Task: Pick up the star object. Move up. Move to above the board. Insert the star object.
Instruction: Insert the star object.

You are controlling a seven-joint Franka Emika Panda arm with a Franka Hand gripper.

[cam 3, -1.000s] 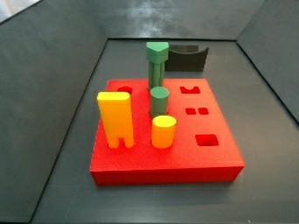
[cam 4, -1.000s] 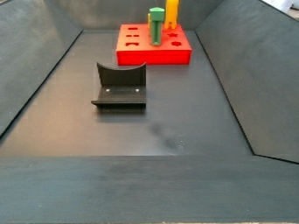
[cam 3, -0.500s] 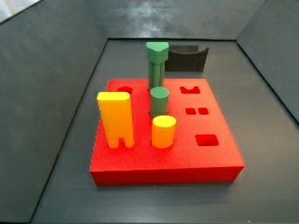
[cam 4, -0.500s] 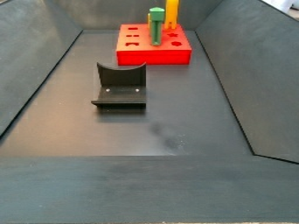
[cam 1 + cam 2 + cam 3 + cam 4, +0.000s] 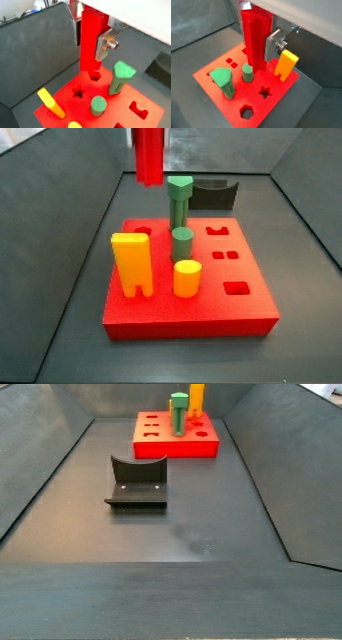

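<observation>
Three steps look done: my gripper (image 5: 91, 35) sits upper middle in a wrist view, fingers clamped on the star object (image 5: 91, 42), hanging over the board (image 5: 137, 125). Only the insert is left, I'd say.

A matte dark grey floor (image 5: 201, 514) runs between sloping dark grey side walls (image 5: 40, 454) that rise on either side of the fixture (image 5: 136, 482). Beyond the fixture stands a grey back wall (image 5: 127, 399). Soft light leaves a faint pale patch on the floor near the fixture.
</observation>
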